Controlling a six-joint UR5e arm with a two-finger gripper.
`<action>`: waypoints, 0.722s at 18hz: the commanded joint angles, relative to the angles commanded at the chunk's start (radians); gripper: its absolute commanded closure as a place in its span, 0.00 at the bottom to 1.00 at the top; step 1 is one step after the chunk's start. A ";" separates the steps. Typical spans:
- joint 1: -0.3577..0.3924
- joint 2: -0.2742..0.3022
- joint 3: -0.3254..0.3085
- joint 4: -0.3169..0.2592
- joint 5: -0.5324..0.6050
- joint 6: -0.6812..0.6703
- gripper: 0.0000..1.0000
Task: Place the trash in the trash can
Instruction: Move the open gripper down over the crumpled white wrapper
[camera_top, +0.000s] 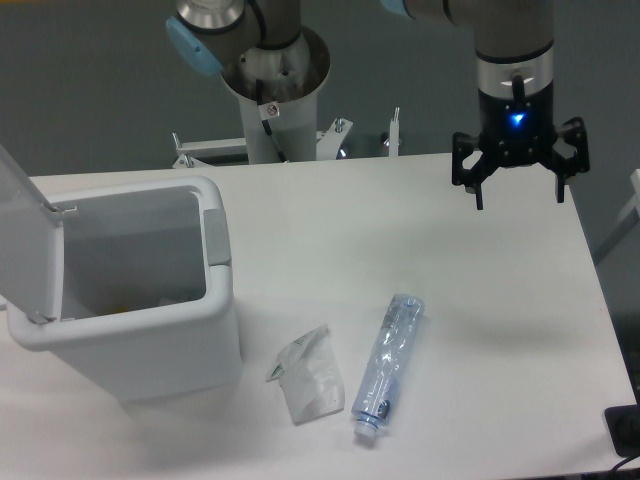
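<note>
Two pieces of trash are lying on the table (480, 260): a crumpled wrapper (308, 375) just beside a crushed bottle (387, 365). Left of them, the bin (140, 345) is standing open. Well apart, the gripper (519, 195) is hovering with jaws spread wide, holding nothing.

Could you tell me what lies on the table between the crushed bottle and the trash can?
In the camera view, the crumpled plastic wrapper lies between the crushed bottle and the trash can, apart from both.
</note>
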 joint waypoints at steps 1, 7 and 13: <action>0.002 0.002 -0.008 0.003 0.000 0.003 0.00; -0.017 -0.011 -0.017 0.012 -0.008 -0.003 0.00; -0.178 -0.093 -0.092 0.161 -0.005 -0.077 0.00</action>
